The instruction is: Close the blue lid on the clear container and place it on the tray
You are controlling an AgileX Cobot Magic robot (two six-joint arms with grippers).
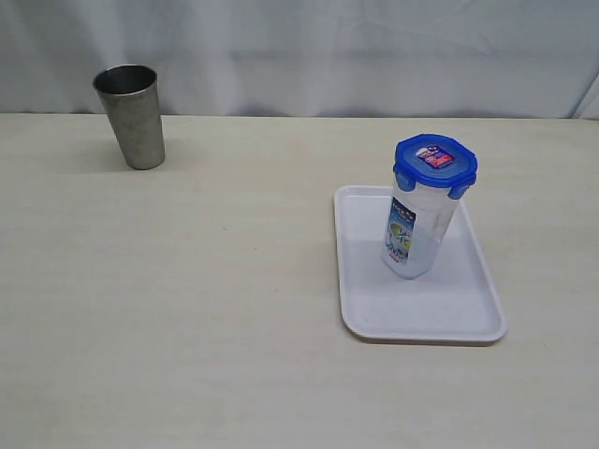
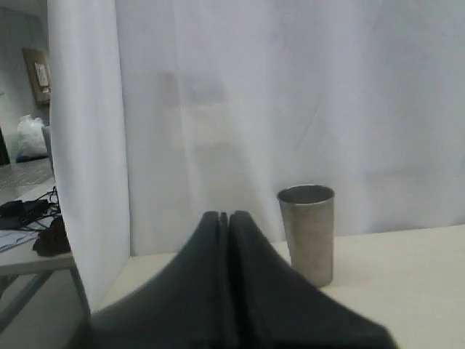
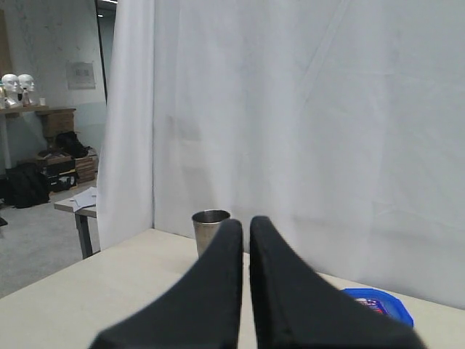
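Clear container [image 1: 412, 238] stands on the tray [image 1: 374, 309], toward its far end, blue lid [image 1: 435, 161] seated on top; we judge the task near done. Left hand [image 2: 225, 216] pressed together, empty; right hand [image 3: 245, 222] all but closed, empty. Risk: far flaps unseen, perhaps unlatched; the tall canister tips if a hand nudges it

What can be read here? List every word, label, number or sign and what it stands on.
No text is legible.
Sticker on the blue lid: red and white print, too small to read.
Label on the clear container: coloured print, too blurred.
Wall notice, right wrist view: too small.
Steel cup: no marking visible.
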